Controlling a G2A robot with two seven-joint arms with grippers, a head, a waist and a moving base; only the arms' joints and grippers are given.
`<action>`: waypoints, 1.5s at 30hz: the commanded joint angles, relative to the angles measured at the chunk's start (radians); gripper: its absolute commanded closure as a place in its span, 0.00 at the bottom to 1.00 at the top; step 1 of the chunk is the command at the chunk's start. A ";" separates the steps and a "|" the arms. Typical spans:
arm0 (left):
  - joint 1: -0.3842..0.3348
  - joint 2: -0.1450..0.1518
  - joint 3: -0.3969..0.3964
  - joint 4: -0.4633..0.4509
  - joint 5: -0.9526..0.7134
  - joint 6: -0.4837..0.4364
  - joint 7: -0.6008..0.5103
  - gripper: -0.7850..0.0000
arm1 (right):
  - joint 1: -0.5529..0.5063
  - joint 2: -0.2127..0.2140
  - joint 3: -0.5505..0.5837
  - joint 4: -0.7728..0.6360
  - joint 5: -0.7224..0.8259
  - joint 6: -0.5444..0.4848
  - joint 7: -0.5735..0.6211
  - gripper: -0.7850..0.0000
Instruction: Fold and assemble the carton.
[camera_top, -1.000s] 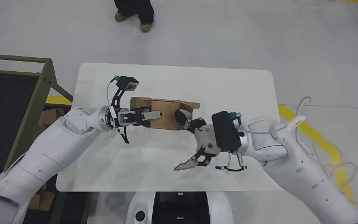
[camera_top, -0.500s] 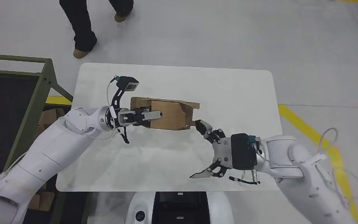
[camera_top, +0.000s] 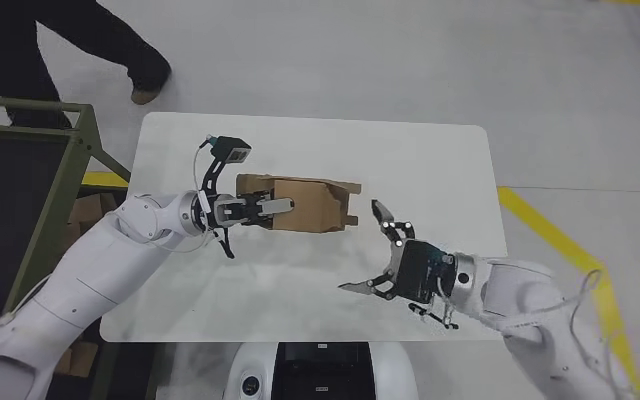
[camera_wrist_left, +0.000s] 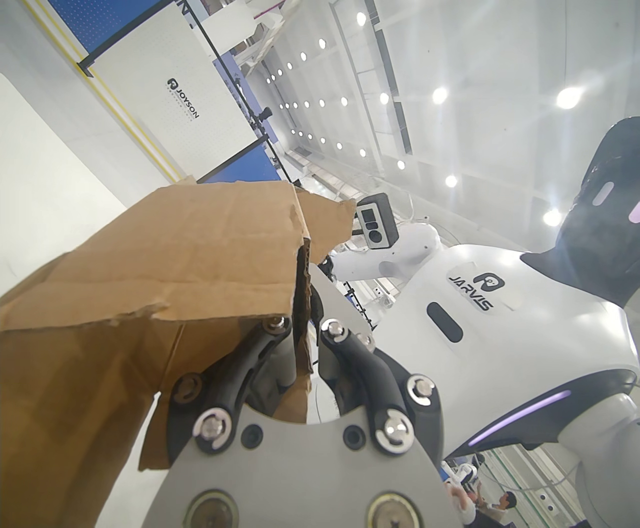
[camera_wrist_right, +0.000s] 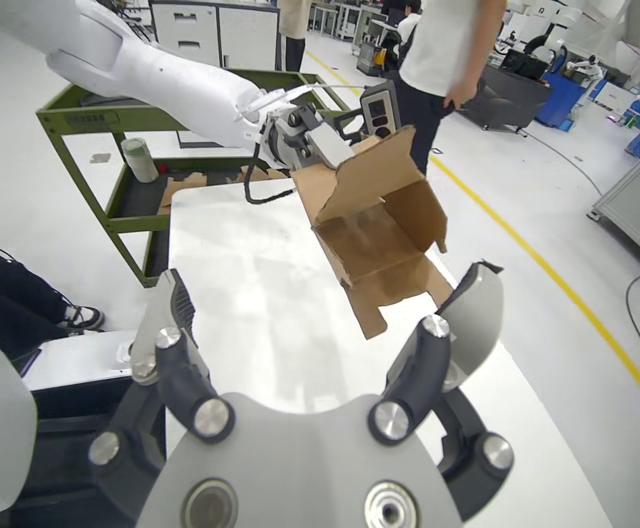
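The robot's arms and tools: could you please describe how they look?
The left arm and right arm have smooth white shells. The left tool and right tool each have a grey metal plate, black links with silver bolts, and pale curved fingers with ribbed black pads. A small camera on a black bracket and a black cable sit at the left wrist.

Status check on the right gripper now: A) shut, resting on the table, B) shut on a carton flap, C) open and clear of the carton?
C: the right gripper has its fingers spread wide, apart from the carton, which the left gripper clamps.
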 joint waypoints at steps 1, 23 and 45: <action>0.006 -0.003 -0.008 0.001 -0.002 0.004 -0.007 1.00 | 0.001 -0.005 -0.018 -0.002 -0.047 0.044 -0.008 0.00; 0.049 -0.038 -0.078 0.005 -0.027 0.032 -0.101 1.00 | 0.029 -0.043 -0.038 0.050 -0.066 0.287 -0.079 0.00; 0.070 -0.076 -0.123 -0.007 -0.003 0.077 -0.153 1.00 | 0.148 -0.082 -0.119 0.120 -0.020 0.282 0.006 0.00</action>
